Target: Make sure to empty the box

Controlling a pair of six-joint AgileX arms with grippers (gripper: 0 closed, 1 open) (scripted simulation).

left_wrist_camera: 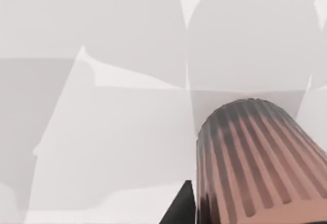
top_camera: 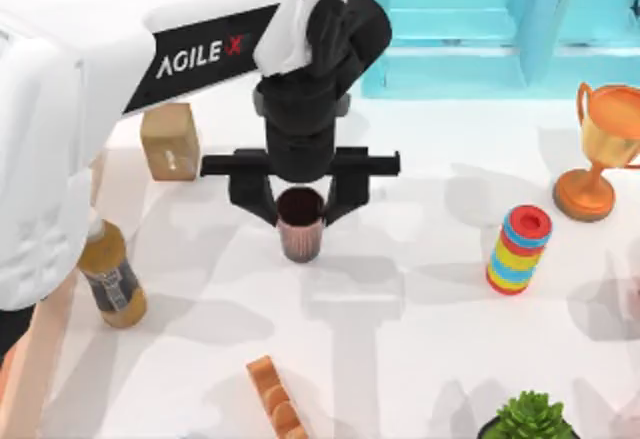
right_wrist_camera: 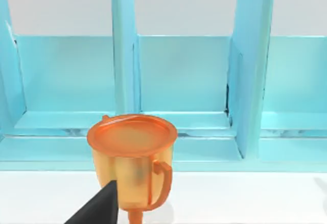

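My left gripper hangs over the middle of the table, shut on a ribbed copper-brown cup, one black finger on each side of its rim. The left wrist view has the cup close up above the white tabletop. The box lies at the table's left edge, largely hidden under my left arm, with a strip of pale peach wall showing. An amber bottle with a dark label stands by that wall; I cannot tell whether it is inside. One dark finger of my right gripper points toward an orange trophy.
A small tan carton stands behind the cup on the left. The turquoise shelf runs along the back right. The trophy, a striped stack of rings, a potted plant and an orange-brown loaf stand around.
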